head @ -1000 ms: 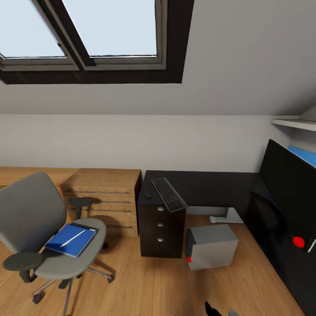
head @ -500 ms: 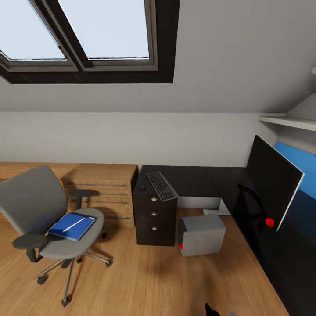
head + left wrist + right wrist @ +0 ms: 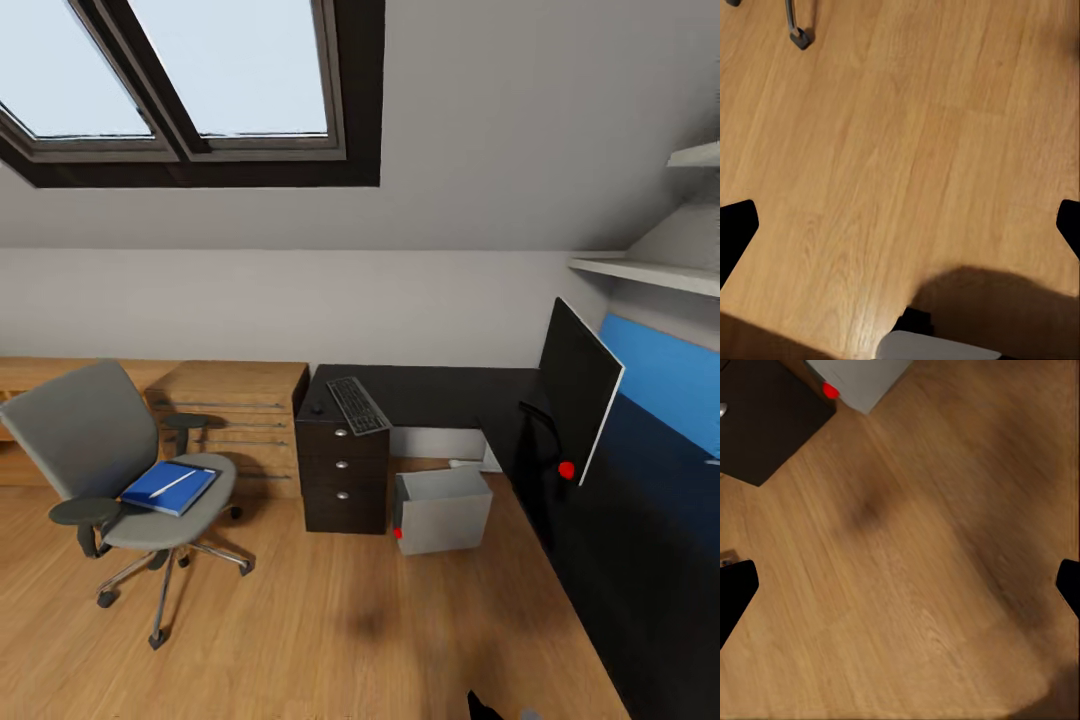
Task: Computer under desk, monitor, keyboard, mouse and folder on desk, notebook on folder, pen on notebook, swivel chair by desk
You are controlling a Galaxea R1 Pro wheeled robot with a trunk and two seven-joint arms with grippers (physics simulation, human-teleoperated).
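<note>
Over bare wood floor (image 3: 907, 150), both grippers hang spread and empty: left gripper (image 3: 900, 225) near a chair caster (image 3: 798, 36), right gripper (image 3: 900, 585) near the computer (image 3: 859, 379). From the head, the chair (image 3: 110, 470) carries folder (image 3: 168, 488) and pen (image 3: 176, 483); keyboard (image 3: 357, 404), mouse (image 3: 317, 408) and monitor (image 3: 578, 400) sit on the desk (image 3: 440, 395).

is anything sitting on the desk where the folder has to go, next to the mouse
Nothing visible blocks it. The folder lies on the chair. By the mouse sits the keyboard, overhanging the desk edge; beyond it the black top looks bare.
</note>
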